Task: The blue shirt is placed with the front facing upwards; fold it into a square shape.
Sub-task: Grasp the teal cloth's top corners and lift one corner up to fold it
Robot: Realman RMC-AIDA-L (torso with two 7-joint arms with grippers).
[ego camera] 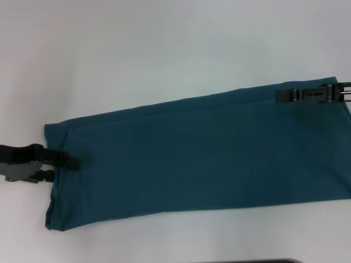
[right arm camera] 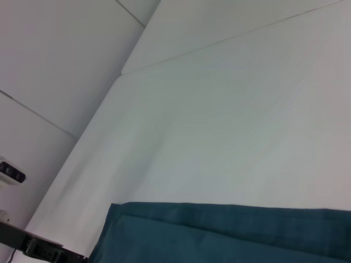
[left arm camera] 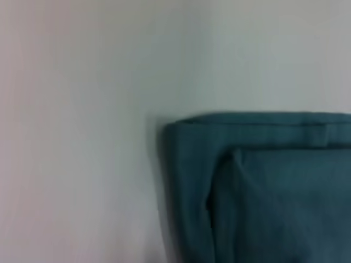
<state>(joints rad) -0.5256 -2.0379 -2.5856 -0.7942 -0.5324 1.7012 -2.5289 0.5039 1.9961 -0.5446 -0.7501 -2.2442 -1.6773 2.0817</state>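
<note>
Head view: blue shirt [ego camera: 197, 153] edge-to-edge

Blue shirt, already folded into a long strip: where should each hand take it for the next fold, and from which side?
Probably at its short ends. The blue shirt lies flat as a long band across the white table. The left hand fits the left short edge, coming in sideways from the robot's left; the right hand suits the far right corner, coming from the right. The stacked layers there give an edge to pinch.

Both grippers look mostly black: left gripper [ego camera: 68, 161] is chunky with long flat fingers, right gripper [ego camera: 282, 95] slimmer, segmented.
</note>
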